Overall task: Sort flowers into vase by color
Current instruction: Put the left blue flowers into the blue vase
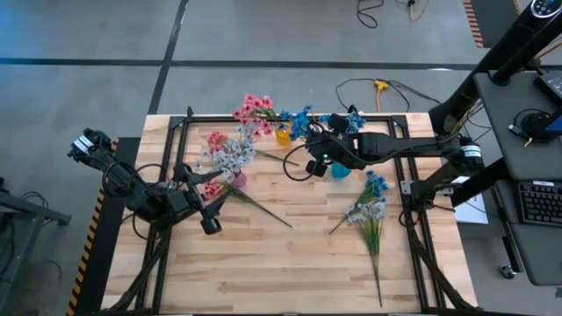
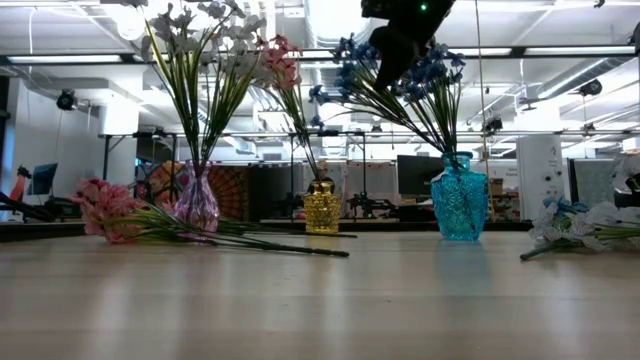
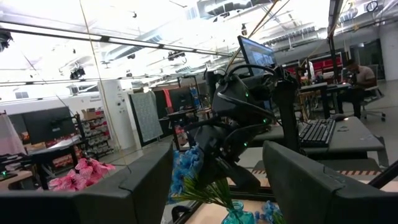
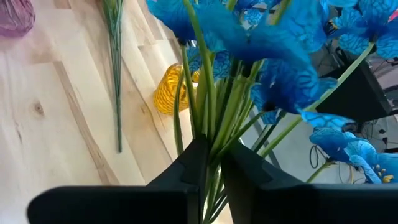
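Observation:
Three vases stand on the wooden table. A purple vase (image 2: 197,205) holds white flowers (image 2: 200,30), a yellow vase (image 2: 321,210) holds pink flowers (image 2: 282,62), and a blue vase (image 2: 459,202) holds blue flowers (image 2: 435,70). My right gripper (image 4: 211,152) is above the blue vase, shut on the blue flowers' stems; in the high view the right gripper (image 1: 313,165) reaches in from the right. A pink flower (image 1: 213,188) lies flat by the purple vase. My left gripper (image 1: 211,224) hovers open near the table's left side and touches nothing. My right gripper pinches several green stems of the blue flowers (image 4: 210,134) between its two fingers, just below the blossoms. The fingers (image 4: 186,168) come slanting down from the table's right and lie across the stems. The stems' lower ends (image 2: 447,140) stand in the blue vase.
A bunch of blue and pale sprigs (image 1: 372,204) lies flat on the table's right part, its stems pointing to the near edge. The lying pink flower's long stem (image 1: 263,211) crosses the table's middle. Bare wood spreads along the near edge (image 1: 281,281).

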Motion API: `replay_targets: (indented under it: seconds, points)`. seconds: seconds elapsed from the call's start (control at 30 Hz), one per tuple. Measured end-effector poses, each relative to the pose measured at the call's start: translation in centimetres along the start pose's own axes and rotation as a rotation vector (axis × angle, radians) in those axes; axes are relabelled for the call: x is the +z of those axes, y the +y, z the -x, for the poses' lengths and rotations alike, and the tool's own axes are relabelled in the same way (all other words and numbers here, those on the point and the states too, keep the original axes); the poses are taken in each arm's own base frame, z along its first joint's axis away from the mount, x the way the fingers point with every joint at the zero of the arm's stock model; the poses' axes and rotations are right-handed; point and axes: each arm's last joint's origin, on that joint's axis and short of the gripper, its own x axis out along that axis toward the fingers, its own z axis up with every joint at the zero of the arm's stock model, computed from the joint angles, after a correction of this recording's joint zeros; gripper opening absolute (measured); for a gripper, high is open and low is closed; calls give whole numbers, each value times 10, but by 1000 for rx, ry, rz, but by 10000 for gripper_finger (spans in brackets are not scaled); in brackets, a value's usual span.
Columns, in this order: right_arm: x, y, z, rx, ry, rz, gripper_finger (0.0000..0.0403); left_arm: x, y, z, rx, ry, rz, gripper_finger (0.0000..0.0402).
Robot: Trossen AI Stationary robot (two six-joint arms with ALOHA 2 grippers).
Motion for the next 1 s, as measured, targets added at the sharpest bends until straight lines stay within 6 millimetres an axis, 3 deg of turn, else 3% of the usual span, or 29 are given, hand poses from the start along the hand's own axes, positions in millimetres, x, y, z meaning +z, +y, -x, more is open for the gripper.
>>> replay_targets:
  seconds: [0.3, 0.67, 1.0]
  points:
    - [0, -5, 7, -1, -17, -13, 31, 0, 0, 0, 0, 0, 0, 231]
    - [-1, -22, 30, -1, -76, -76, 31, 0, 0, 0, 0, 1, -1, 231]
    - [-16, -28, 51, 22, -142, -127, 31, 0, 0, 0, 0, 2, -2, 231]
